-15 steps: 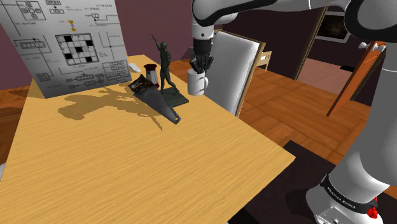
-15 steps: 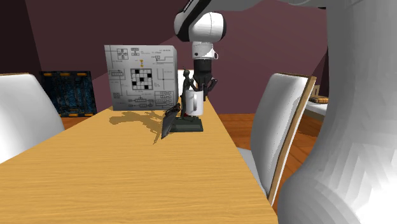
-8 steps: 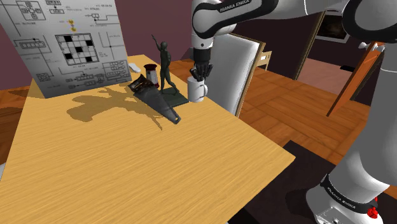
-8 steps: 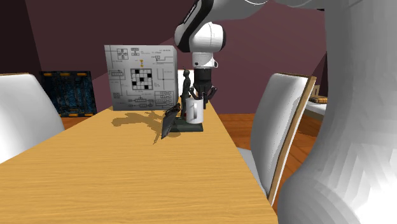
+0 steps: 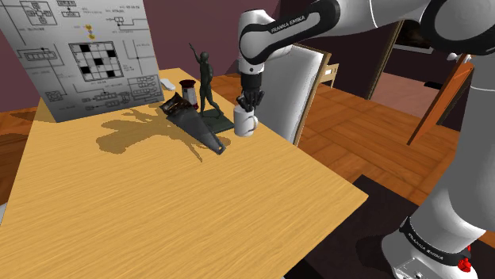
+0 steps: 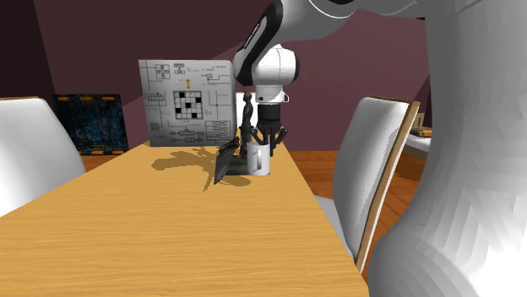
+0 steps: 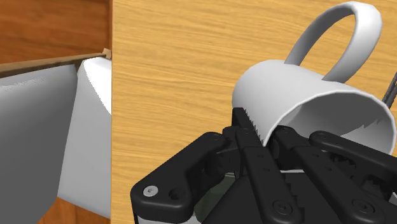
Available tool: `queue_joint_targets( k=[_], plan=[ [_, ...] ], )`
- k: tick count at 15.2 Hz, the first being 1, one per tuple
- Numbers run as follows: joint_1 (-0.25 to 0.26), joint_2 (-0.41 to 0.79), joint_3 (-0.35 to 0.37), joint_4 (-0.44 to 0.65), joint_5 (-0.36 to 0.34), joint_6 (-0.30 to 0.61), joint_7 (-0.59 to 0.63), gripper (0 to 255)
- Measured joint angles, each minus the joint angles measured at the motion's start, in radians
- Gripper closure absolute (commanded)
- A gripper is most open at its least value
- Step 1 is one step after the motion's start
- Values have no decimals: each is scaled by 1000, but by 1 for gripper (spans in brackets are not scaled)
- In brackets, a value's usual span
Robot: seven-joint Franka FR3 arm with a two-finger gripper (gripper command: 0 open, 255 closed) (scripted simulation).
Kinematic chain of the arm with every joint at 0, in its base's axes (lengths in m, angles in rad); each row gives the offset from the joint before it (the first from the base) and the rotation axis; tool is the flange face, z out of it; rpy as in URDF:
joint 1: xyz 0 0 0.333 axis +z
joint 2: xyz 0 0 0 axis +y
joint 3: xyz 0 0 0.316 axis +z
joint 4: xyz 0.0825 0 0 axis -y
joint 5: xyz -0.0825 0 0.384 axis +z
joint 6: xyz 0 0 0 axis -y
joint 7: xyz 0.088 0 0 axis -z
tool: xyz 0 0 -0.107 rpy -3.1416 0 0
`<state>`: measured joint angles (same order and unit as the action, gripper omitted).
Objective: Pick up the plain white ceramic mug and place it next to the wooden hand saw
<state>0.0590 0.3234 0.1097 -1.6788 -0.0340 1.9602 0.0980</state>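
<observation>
My gripper (image 5: 249,104) is shut on the rim of the plain white mug (image 5: 245,123), one finger inside it and one outside. The mug hangs upright very low over the wooden table (image 5: 159,206), near the edge on the shoulder view's right; whether it touches the top I cannot tell. The hand saw (image 5: 196,128), with a dark blade and a dark patterned handle, is propped at a tilt a short way to the mug's left. In the second exterior view the mug (image 6: 258,156) stands just right of the saw (image 6: 225,161) under the gripper (image 6: 268,137). The wrist view has the mug (image 7: 299,95) clasped by the gripper (image 7: 267,130).
A dark green soldier figurine (image 5: 207,84) on a flat base stands between saw and mug. Behind it are a small dark red cylinder (image 5: 188,93) and a large upright diagram board (image 5: 87,55). A white chair (image 5: 289,87) stands close beside the table edge near the mug.
The arm has come down with the mug, from above the figurine's base to just over the table. The saw and figurine have not moved.
</observation>
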Motion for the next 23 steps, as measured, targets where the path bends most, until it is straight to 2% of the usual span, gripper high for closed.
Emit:
queue_joint_targets(
  k=[8,14,15,21,23],
  plan=[
    [2,33,-1,-63,-5,96,5,255],
    [1,40,-2,-70,-6,110,4,255],
    [1,40,-2,-70,-6,110,4,0],
    [1,40,-2,-70,-6,110,4,0],
    [-1,28,-2,-48,-4,77,0,0]
  ],
)
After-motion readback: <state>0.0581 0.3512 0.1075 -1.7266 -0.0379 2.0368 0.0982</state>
